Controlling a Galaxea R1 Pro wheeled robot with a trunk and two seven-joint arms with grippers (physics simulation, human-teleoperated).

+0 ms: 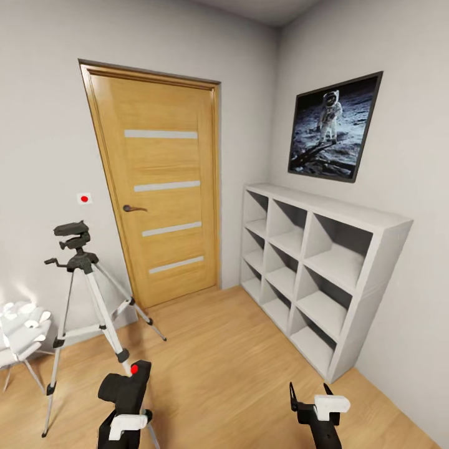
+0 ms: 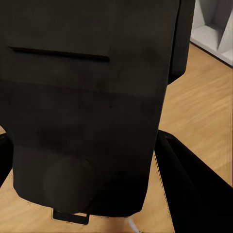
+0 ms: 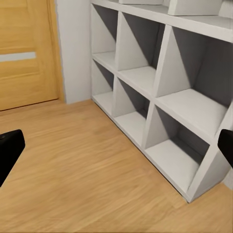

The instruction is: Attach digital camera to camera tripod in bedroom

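Digital camera sits clamped in my left gripper; right gripper open, empty. Camera tripod stands ahead-left of the left gripper, its black pan head above it. Left arm nearer.

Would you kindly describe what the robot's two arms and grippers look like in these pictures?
In the head view, both arms are matte black with a white block-shaped housing near the wrist. The right gripper ends in slim, pointed black fingers. The left gripper has the same black body and white housing. In the right wrist view, the fingers appear as plain black tips. No cables or markings are visible.
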